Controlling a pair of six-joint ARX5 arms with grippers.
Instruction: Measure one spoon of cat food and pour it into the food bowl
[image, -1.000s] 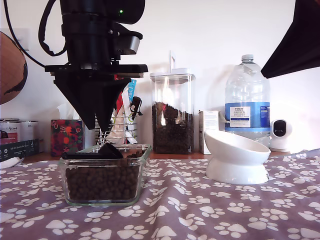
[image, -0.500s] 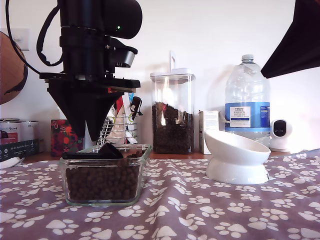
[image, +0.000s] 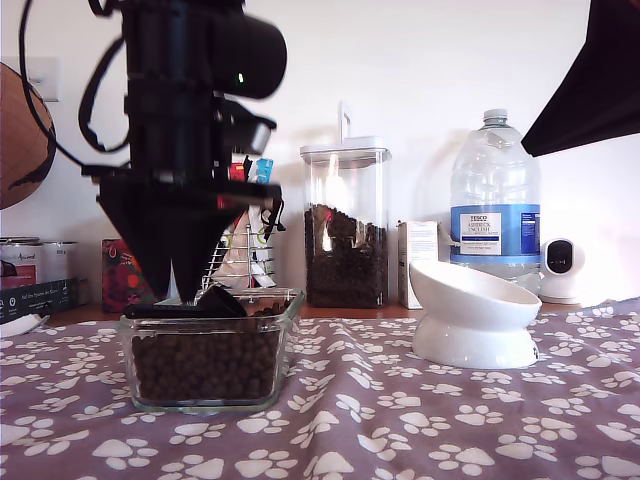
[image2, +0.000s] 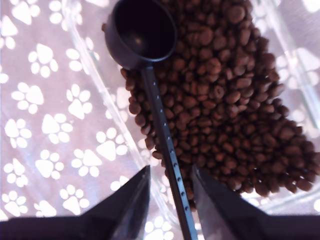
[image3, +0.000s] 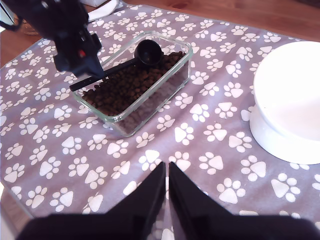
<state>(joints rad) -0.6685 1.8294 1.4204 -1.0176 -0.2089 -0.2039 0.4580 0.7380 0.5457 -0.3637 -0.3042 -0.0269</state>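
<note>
Nearest the exterior camera, the rectangular clear glass dish (image: 210, 345) sits on the paw-print cloth (image: 400, 420) over the tabletop, close to the front edge, filled with small dark brown kibble pellets (image2: 225, 100). Across its top lies the black plastic measuring scoop (image2: 150, 75), round cup empty and resting on the pellets, thin straight handle running out over the dish's rim.

And here's my first hand (image2: 170, 192), right above that handle! Its two dark fingers stand apart, one on each side of the handle, with gaps showing on both sides, so nothing is gripped yet. This is the pick-up step: the scoop is not yet taken, no food measured.

My second hand (image3: 166, 175) hangs over the cloth between the dish and the glossy white ceramic pedestal bowl (image: 470, 315), fingers together, holding nothing.

The bowl stands farther along the tabletop toward the exterior view's right, and looks empty.

Next, I judge, the first hand needs to drop a touch lower and pinch squarely on that slim handle; it is thin and may slip or twist, so a centred, firm closure matters before any scooping.
</note>
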